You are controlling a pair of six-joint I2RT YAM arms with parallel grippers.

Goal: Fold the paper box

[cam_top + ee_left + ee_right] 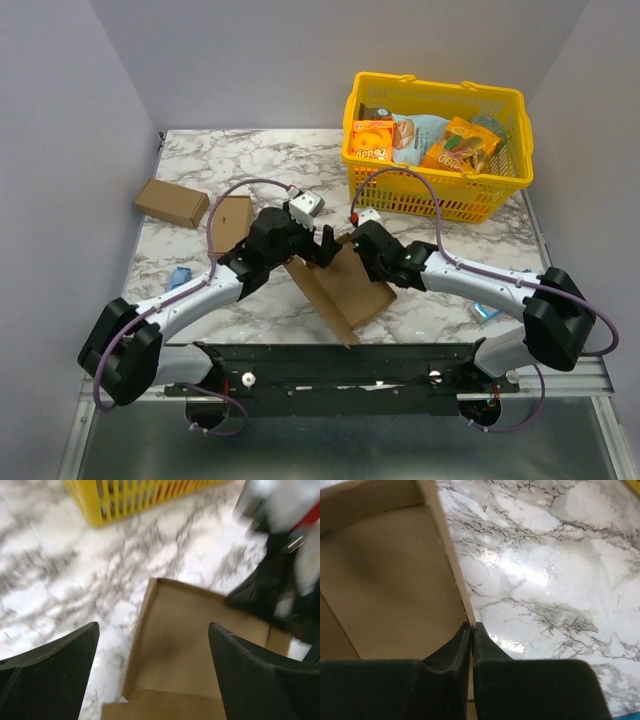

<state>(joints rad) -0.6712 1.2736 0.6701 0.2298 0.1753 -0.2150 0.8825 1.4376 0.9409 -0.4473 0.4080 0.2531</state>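
The paper box [345, 292] is plain brown cardboard lying partly folded at the table's middle, with one long flap slanting toward the near edge. My left gripper [318, 246] hovers over its left part. In the left wrist view that gripper [153, 624] stands wide open above the box's floor [185, 645], with nothing between its fingers [50, 675]. My right gripper [362, 246] sits at the box's far right side. In the right wrist view it [471, 626] is shut on the thin upright side wall [451, 555] of the box [385, 580].
A yellow basket [500, 185] with snack packs stands at the back right and shows in the left wrist view [125, 497]. Two smaller brown boxes [172, 203] [232, 222] lie at the left. Small blue items [180, 277] [483, 312] rest near each arm on the marble table [250, 160].
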